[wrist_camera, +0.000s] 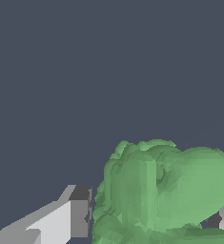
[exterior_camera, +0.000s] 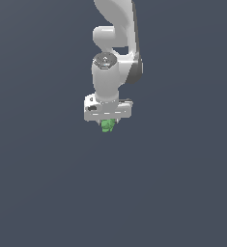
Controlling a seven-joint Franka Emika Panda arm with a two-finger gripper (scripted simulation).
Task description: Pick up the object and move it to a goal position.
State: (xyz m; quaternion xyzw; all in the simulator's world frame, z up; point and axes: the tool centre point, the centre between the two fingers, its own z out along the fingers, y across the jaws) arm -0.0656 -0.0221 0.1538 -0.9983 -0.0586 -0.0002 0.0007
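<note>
The green object (exterior_camera: 108, 126) is held between the jaws, closed on it, beneath the white gripper (exterior_camera: 107, 120). The carry step appears underway; next, a steady move toward the unseen goal is called for.

object (exterior_camera: 108, 126): tiny bright green lumpy blob, irregular shape, tucked just under end effector (exterior_camera: 108, 123), between its fingers.

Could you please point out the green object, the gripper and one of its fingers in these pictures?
green object (exterior_camera: 108, 126), exterior view, middle of the lump.
gripper (wrist_camera: 151, 217), wrist view, midway between fingertips.
finger (wrist_camera: 79, 212), wrist view, its dark pad.
</note>
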